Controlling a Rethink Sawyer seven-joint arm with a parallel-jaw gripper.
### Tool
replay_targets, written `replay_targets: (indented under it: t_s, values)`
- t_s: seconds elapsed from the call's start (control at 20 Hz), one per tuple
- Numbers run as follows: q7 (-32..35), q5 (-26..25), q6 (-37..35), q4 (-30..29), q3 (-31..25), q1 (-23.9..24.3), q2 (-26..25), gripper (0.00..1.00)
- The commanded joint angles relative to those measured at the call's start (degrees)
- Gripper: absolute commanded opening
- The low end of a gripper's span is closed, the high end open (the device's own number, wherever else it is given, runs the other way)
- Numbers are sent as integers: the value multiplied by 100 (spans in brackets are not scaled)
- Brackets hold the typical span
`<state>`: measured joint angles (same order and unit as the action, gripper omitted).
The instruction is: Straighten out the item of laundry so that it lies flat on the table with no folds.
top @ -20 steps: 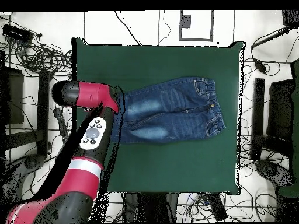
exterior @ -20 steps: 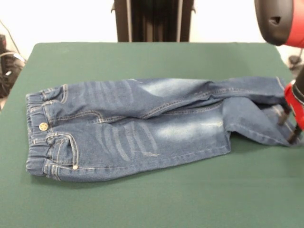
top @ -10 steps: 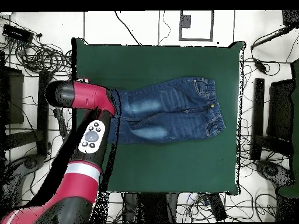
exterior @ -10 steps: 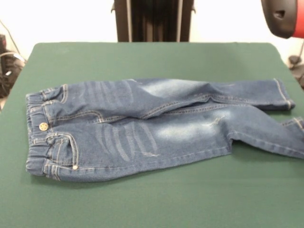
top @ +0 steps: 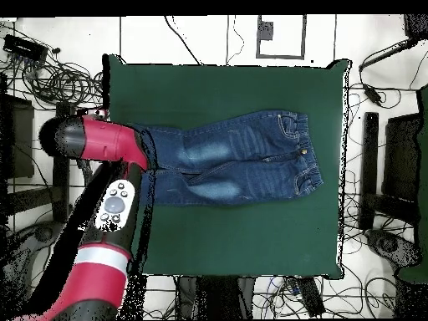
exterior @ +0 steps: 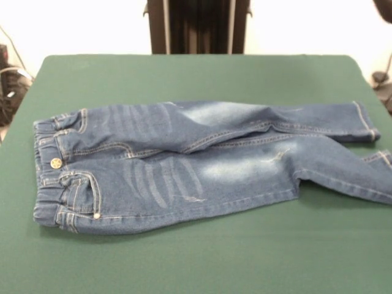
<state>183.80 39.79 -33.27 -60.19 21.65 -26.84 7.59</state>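
In the front view the lower leg of the jeans point(exterior: 184, 165) runs off the right edge, its hem cut away. From overhead the red arm point(top: 100, 167) covers both leg ends, and the claw seems to sit hidden beneath it

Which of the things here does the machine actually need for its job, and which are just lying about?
Part of the job:
- the jeans, spread out but still creased
- the green table they lie on
- the red arm, over the table's edge by the leg ends

Just lying about:
- tangled cables on the floor
- a black stand behind the table
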Motion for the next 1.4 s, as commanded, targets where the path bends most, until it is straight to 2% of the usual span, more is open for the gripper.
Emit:
replay_targets:
  t_s: [0.05,0.2,0.3,0.45,0.65,0.8,0.95,1.2,1.4]
  values:
    - [1532,424,-12,-666,-722,-361,81,100]
    - [1541,325,-301,-682,-452,-437,90,100]
    - [1510,98,-634,-786,-56,-504,216,100]
    - [1062,-302,-886,-1116,423,-482,631,100]
    - [648,-639,-1078,-1334,622,-388,903,100]
    - [454,-749,-892,-1507,500,-253,971,100]
    - [50,-843,-333,-1874,138,23,1091,100]
    - [-215,-1079,-15,-2223,-151,278,1247,100]
    - [-499,-1091,526,-2681,-657,618,1508,100]
